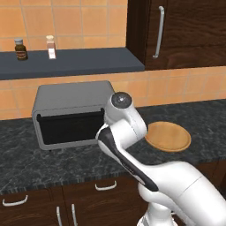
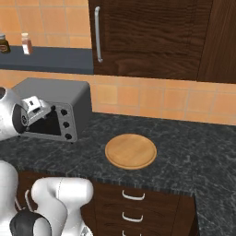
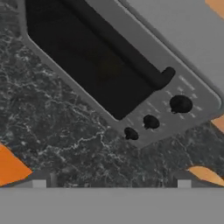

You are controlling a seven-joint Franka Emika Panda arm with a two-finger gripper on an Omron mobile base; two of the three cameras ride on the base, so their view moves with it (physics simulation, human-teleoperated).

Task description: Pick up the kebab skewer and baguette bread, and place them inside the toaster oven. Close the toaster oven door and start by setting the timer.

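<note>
Fingers: they stand wide apart and hold nothing; the hand view shows their tips at its bottom edge with nothing between them, and the base views show just the wrist before the oven.

Toaster oven (image 1: 70, 112): grey box on the dark marble bench (image 1: 26, 163), against the orange tiled wall. Your left base view has its right side, knobs included, hidden behind the white arm. The toaster oven door (image 3: 83, 57) is shut, its bar handle (image 3: 118, 46) running along the top edge; the glass is too dark for you to make out anything inside beyond a faint yellowish smudge. Three black knobs (image 3: 151, 121) sit in a row beside the door; tick marks surround them, but no writing is readable.

Round wooden plate (image 2: 131, 151): bare, on the bench to the oven's right, well apart from it, near the front edge.

Two small bottles (image 1: 35, 47): on the dark shelf (image 1: 88, 62) above the oven; labels too small to read.

Open bench lies in front of the oven and between oven and plate.
</note>
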